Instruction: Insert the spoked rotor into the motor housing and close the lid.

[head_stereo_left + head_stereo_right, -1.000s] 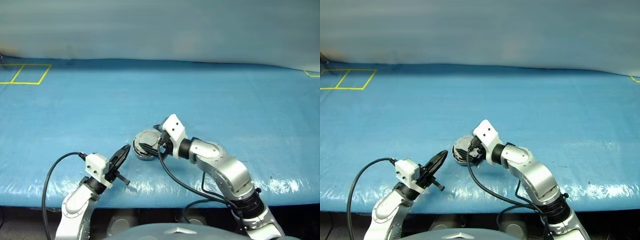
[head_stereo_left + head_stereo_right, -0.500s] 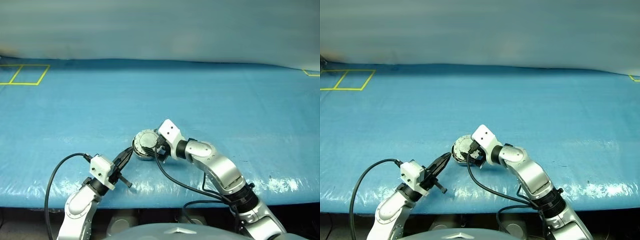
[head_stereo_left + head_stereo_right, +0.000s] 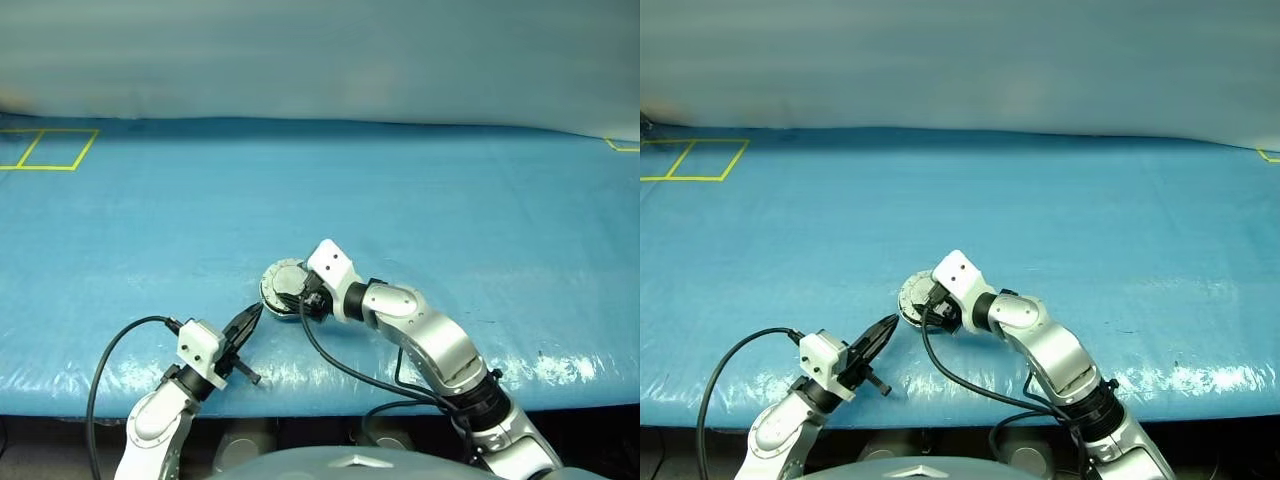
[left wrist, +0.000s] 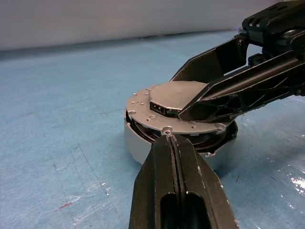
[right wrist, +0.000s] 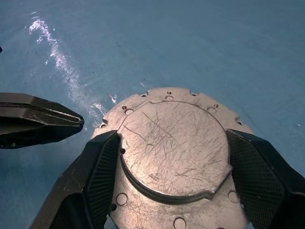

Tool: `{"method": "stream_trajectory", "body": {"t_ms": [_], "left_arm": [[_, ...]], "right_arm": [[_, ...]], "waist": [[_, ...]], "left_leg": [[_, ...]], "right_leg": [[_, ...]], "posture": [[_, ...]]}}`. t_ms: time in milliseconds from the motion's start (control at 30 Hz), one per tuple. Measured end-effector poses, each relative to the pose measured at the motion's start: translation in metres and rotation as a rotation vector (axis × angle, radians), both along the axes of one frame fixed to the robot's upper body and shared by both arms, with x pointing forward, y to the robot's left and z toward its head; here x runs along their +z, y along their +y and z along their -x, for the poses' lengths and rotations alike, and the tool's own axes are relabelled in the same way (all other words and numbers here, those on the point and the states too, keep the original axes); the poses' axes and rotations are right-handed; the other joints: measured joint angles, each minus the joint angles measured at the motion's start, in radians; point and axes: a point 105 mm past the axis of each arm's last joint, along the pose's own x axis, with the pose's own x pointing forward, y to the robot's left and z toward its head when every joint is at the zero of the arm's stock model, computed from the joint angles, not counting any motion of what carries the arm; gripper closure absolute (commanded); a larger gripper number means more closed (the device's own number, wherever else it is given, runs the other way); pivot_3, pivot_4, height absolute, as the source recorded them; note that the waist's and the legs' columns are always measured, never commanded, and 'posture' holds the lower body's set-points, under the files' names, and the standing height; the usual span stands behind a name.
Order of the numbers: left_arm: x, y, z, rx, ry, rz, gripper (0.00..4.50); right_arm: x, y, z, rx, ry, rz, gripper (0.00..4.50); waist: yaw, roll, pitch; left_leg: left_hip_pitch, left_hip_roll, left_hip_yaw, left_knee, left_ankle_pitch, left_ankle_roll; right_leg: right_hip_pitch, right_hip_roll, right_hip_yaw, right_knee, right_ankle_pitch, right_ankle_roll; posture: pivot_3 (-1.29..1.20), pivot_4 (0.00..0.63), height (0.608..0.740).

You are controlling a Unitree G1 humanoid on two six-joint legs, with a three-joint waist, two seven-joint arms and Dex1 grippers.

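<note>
Lid (image 5: pixel 174 148) lies nearly flat on the motor housing (image 4: pixel 136 143), w/ a thin gap at the near rim, so closing looks almost done. Housing sits on the blue worktop (image 3: pixel 480 200) near its front edge. Right gripper (image 5: pixel 174 167) is the nearer one: fingers apart, straddling the lid's raised centre disc from either side, touching or nearly so. Left gripper (image 4: pixel 172 143) has fingers pressed together, tip right at the lid's rim. Rotor can't be made out, presumably inside.
</note>
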Motion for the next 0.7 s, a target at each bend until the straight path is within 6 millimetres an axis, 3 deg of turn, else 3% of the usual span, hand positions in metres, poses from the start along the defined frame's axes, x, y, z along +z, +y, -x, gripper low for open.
{"method": "stream_trajectory", "body": {"t_ms": [167,300,700], "left_arm": [[-0.009,0.003,0.004,0.018,0.030,-0.001,4.50],[-0.008,0.005,0.005,0.031,0.014,0.001,4.50],[-0.010,0.011,0.006,0.070,-0.013,-0.003,4.50]], "right_arm": [[-0.002,0.002,0.000,-0.011,-0.010,0.016,1.31],[-0.012,-0.002,-0.001,-0.030,-0.003,0.015,1.31],[-0.015,0.002,-0.001,-0.048,-0.003,0.028,1.31]], "waist": [[0.000,0.000,0.000],[0.001,0.000,0.000],[-0.002,0.000,0.000]], "left_leg": [[0.000,0.000,0.000,0.000,0.000,0.000],[0.000,0.000,0.000,-0.001,0.000,0.000],[0.001,0.000,0.000,0.000,0.000,0.000]], "right_leg": [[0.000,0.000,0.000,-0.001,0.000,0.000],[0.000,0.000,0.000,-0.001,0.000,0.000],[0.000,-0.001,0.000,-0.001,0.000,0.000]], "posture": [[0.00,0.150,0.740],[0.00,0.150,0.740],[0.00,0.150,0.740]]}}
